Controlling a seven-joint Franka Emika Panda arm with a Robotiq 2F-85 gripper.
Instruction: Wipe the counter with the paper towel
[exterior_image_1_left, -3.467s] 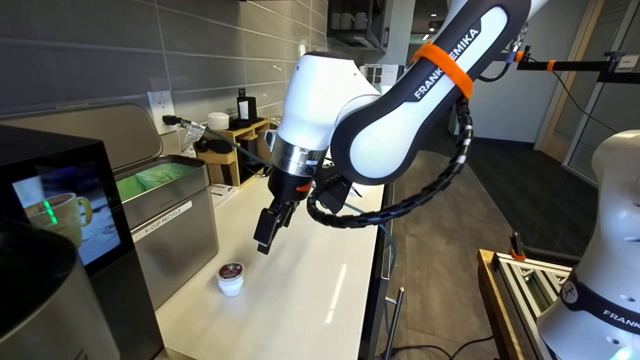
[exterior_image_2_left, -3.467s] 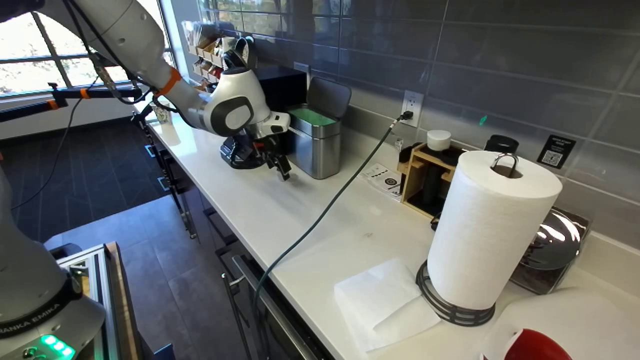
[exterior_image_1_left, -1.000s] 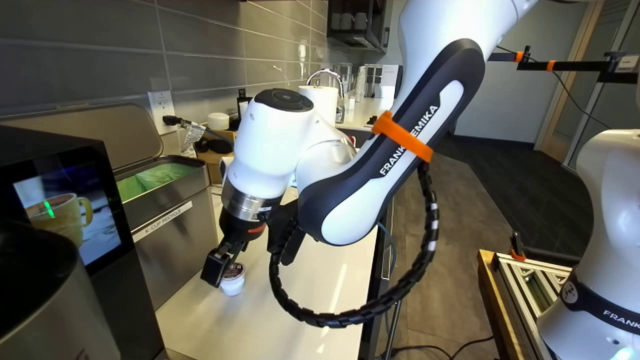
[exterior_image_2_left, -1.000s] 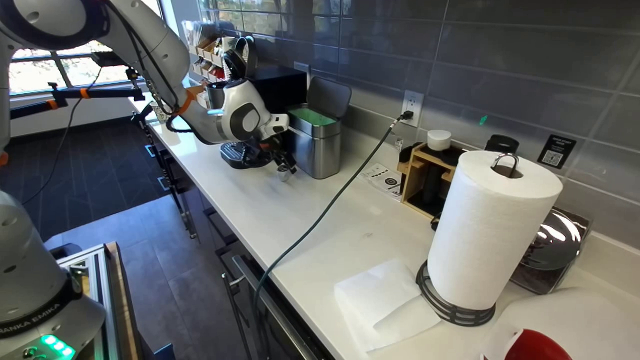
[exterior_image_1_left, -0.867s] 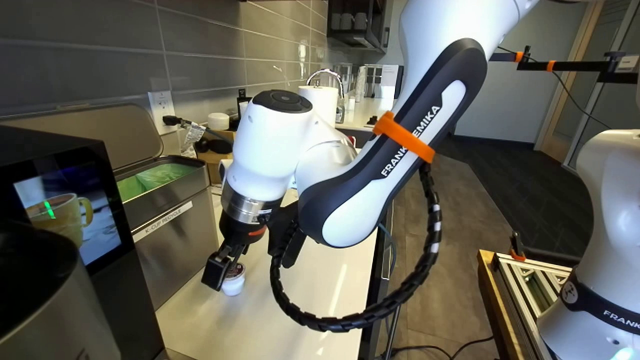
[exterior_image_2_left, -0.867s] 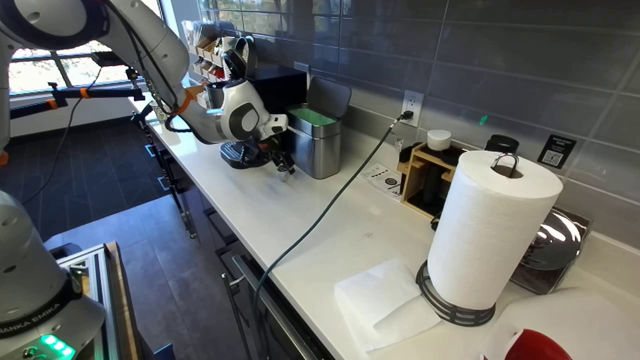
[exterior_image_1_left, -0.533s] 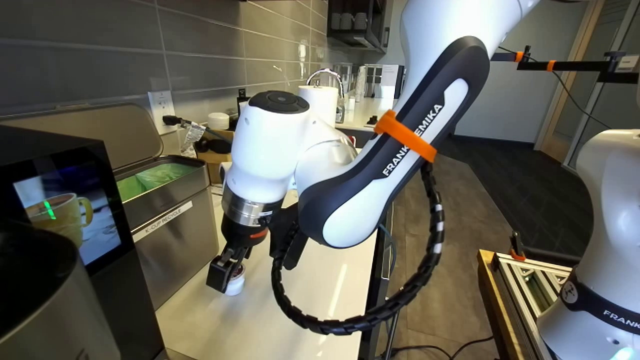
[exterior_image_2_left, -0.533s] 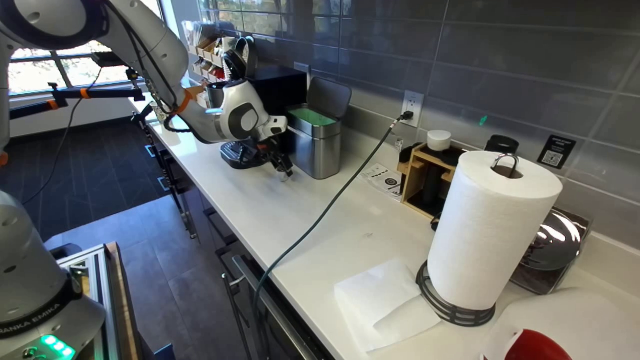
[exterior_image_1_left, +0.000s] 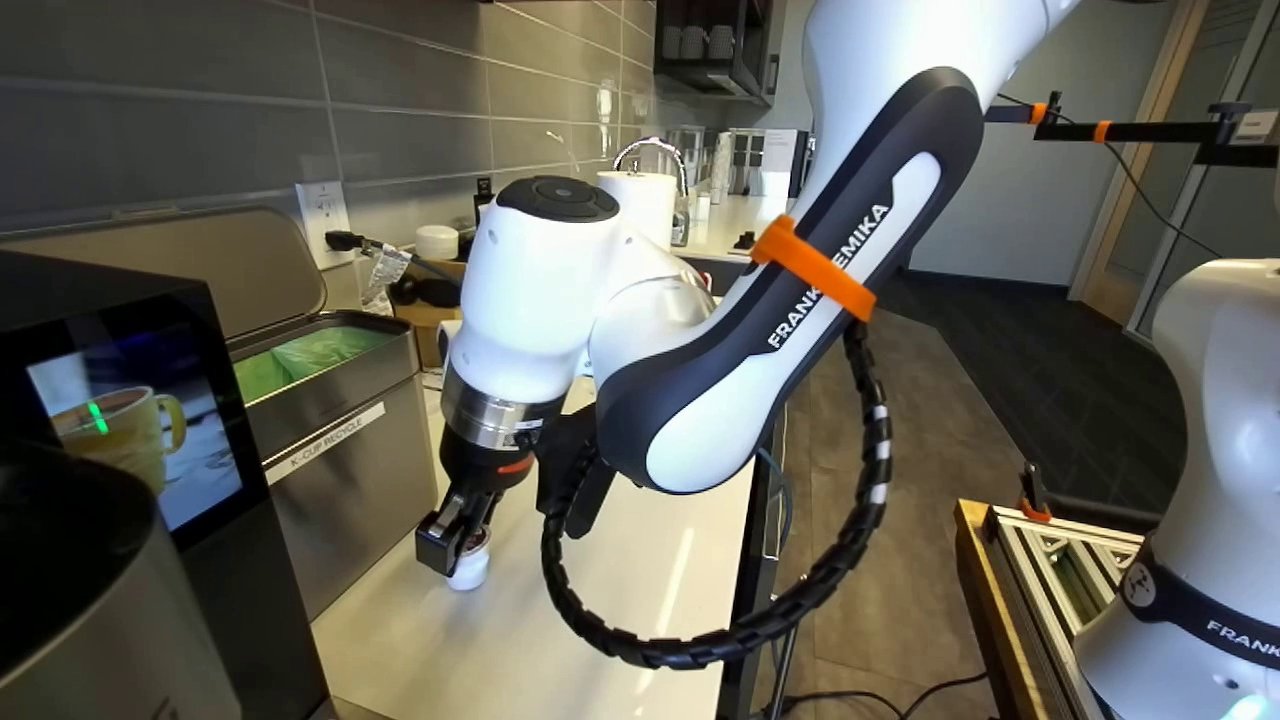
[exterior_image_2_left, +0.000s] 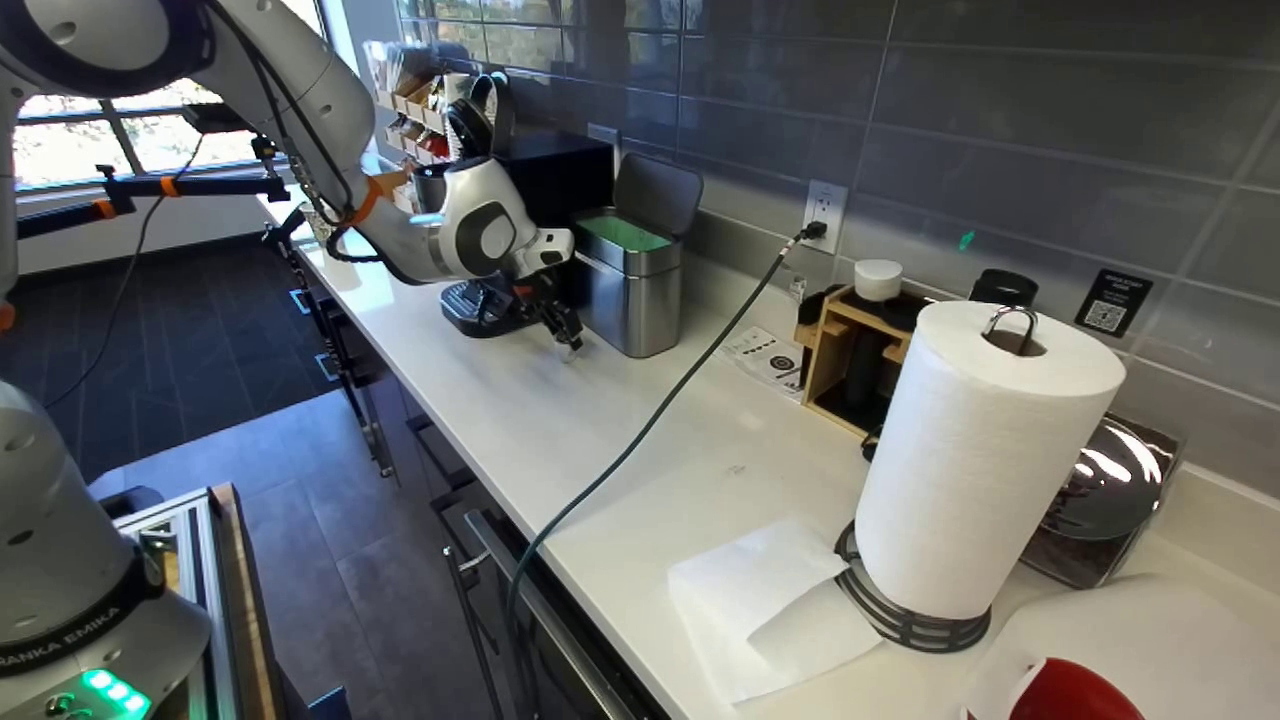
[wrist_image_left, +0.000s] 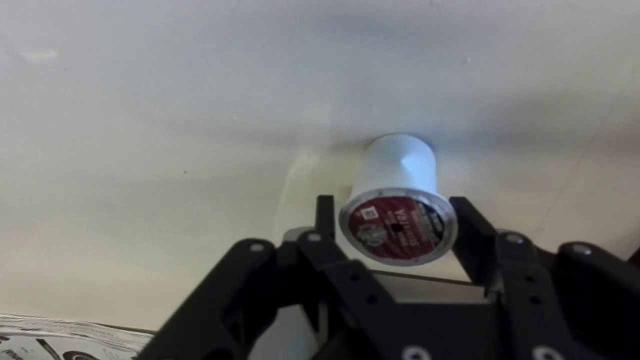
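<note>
1. The gripper (wrist_image_left: 391, 207) has its two fingers (wrist_image_left: 325, 215) parted slightly wider than the lid of the K-Cup pod (wrist_image_left: 398, 202) between them. In the wrist view a thin strip of counter (wrist_image_left: 150, 125) shows between the rim and the finger at the left; at the right, finger and rim meet in the picture, and I cannot tell whether they touch.
2. The pod stands upright on the counter: a smooth white cup, narrowing toward its base, under a round lid printed maroon and black.
3. The fingers are black, blocky and jointed, with round metal screw heads.
4. Near the gripper is a brushed-metal bin (exterior_image_1_left: 350, 470) marked K-CUP RECYCLE, lid raised, with a green liner (exterior_image_1_left: 315, 355) inside. Beside it stands a black coffee machine (exterior_image_1_left: 245, 600), its screen showing a mug.
5. In both exterior views the arm (exterior_image_1_left: 700, 435) slants down over the counter, wrist bent so the gripper points steeply downward, a little tilted. A ribbed black hose (exterior_image_1_left: 680, 655) hangs below it in a loop.
6. The paper towel (exterior_image_2_left: 730, 600) lies on the counter well apart from the gripper: a thin, limp white sheet, partly folded over, reaching the black wire base (exterior_image_2_left: 910, 625) under a tall upright paper roll (exterior_image_2_left: 985, 460).
7. Between gripper and towel, a dark power cord (exterior_image_2_left: 662, 402) runs from the wall outlet (exterior_image_2_left: 825, 205) across the counter and over its front edge.
</note>
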